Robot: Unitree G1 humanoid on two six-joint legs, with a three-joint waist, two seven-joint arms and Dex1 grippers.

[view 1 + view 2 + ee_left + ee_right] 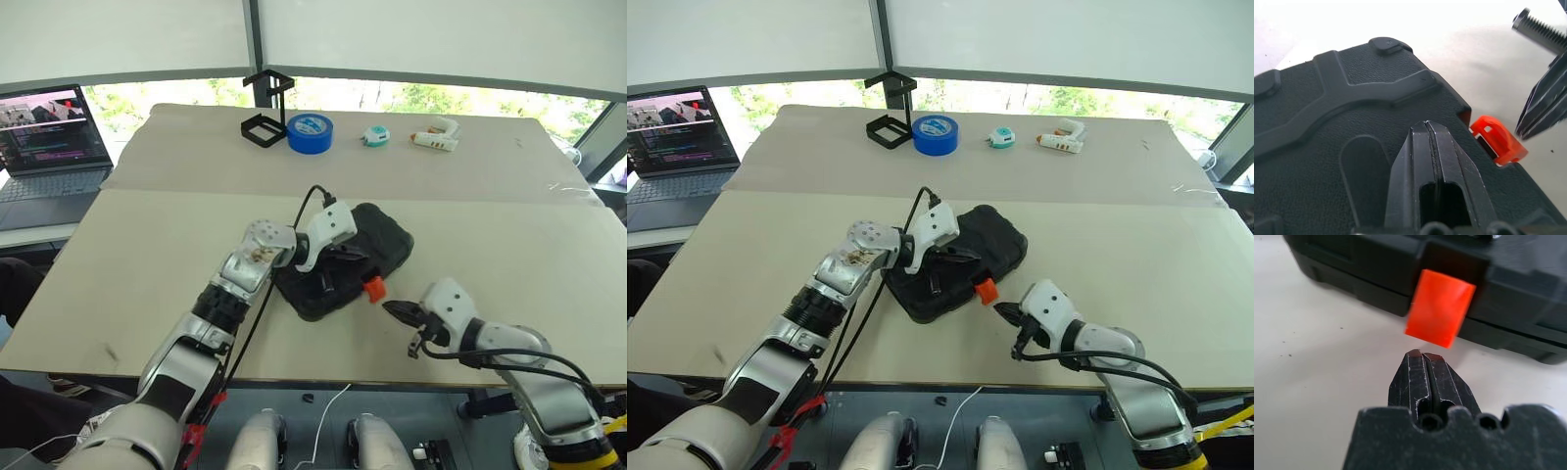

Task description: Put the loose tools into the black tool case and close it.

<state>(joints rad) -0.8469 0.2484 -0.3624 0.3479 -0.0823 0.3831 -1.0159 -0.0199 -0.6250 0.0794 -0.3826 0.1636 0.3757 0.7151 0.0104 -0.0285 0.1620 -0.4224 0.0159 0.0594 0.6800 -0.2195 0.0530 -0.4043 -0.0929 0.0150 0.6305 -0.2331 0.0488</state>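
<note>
The black tool case lies with its lid down in the middle of the table. Its orange latch sticks out from the front edge, tilted away from the case wall in the right wrist view. My left gripper is shut, and its tips rest on top of the lid just behind the latch. My right gripper is shut and empty, low over the table, its tip a short gap in front of the latch. The loose tools are out of view.
At the back of the table stand a black wire-frame stand, a big blue tape roll, a small teal-and-white round item and a white glue gun. A laptop sits far left. The table's front edge runs close behind my right gripper.
</note>
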